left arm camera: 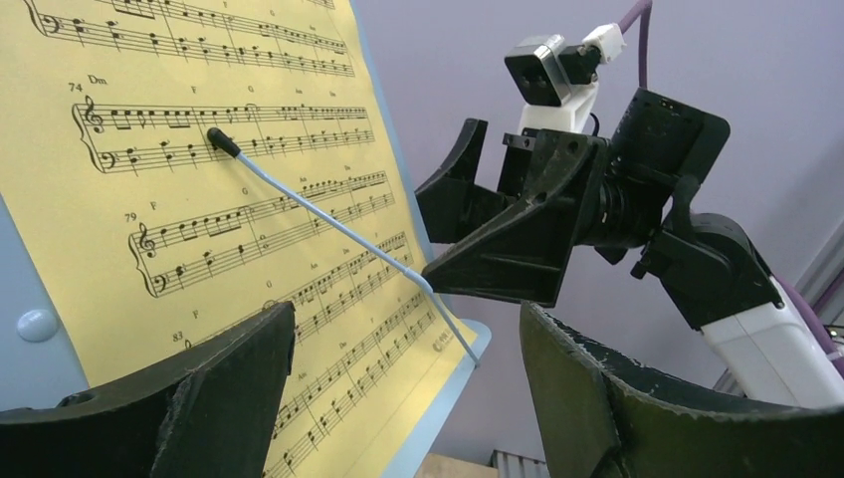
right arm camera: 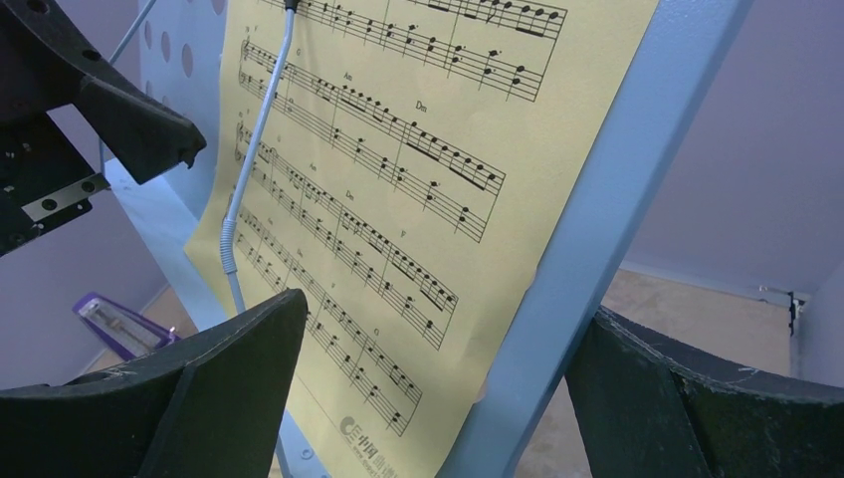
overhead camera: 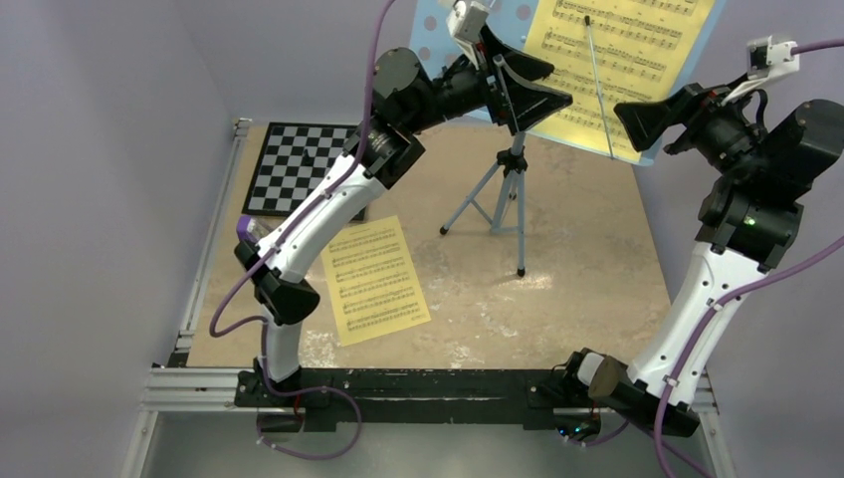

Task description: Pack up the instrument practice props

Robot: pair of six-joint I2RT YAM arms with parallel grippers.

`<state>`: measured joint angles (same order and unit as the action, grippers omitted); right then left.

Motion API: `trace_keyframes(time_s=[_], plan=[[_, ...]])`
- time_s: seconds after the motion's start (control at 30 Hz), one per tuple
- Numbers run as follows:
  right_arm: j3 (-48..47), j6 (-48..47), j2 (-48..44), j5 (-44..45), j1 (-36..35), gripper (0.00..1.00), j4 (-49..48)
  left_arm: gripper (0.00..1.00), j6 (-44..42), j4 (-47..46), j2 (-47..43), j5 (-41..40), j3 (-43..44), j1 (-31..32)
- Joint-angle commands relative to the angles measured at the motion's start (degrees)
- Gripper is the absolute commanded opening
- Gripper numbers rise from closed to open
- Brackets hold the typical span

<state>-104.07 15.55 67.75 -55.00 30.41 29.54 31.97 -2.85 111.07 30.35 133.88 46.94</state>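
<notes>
Both arms hover at the tray of the light blue music stand (overhead camera: pixel 434 35), with the left gripper (overhead camera: pixel 559 85) and right gripper (overhead camera: pixel 637 118) each spread wide, grasping nothing. One yellow sheet of music (overhead camera: pixel 622 50) stands on the tray. A second sheet (overhead camera: pixel 378 279) lies flat on the table (overhead camera: pixel 577 279), and the purple metronome (overhead camera: pixel 244 227) sits near the table's left edge.

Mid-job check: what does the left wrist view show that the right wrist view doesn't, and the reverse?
Left wrist only: the right gripper, fingers open, close beside the light blue music stand. Right wrist only: the purple metronome at lower left, and the tray's holes. Both: the yellow sheet music on that stand, held by its thin retaining arm.
</notes>
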Motion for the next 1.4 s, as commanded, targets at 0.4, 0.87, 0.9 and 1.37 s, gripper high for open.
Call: trace_keyframes(time_s=[0.4,0.87,0.9,1.37], plan=[[2.73,1.49,-3.23,-0.7,0.13,0.99,-2.97,0.8,-3.5,-7.5,10.14,-1.03,9.77,4.31],[5.08,-0.1,-5.04,7.65,0.08,0.82,-0.4,0.68,-4.52,-9.37,11.53,-3.14,12.4,6.93],[4.91,-0.38,-5.14,8.37,0.12,0.79,-0.14,0.65,-4.68,-9.49,11.22,-3.36,12.13,6.94],[5.38,-0.72,-4.17,12.47,0.22,0.58,-0.94,0.28,-7.35,-9.47,8.41,-3.01,9.97,6.94]])
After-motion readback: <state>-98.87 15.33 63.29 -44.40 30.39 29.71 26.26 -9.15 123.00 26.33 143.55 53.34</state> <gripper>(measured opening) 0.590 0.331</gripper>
